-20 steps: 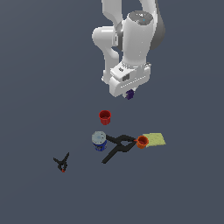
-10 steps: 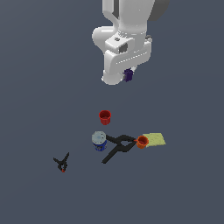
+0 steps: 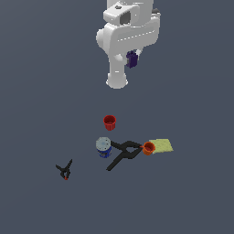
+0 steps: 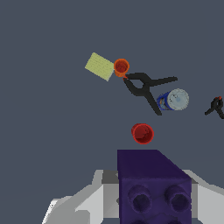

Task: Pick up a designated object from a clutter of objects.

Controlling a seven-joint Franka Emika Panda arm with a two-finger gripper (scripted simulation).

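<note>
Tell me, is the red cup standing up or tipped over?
Standing up. The red cup rests on the floor with its open mouth facing upward, and the wrist view looks straight down into it.

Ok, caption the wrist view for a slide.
End effector holds the purple block high above the red cup and remaining clutter.

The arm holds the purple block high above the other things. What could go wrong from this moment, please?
1. The pincer grips the purple block high above the floor. If the hold is weak, the block could slip and fall far.
2. The red cup, the blue can and the large black clamp lie below, so a falling block might knock them.
</note>
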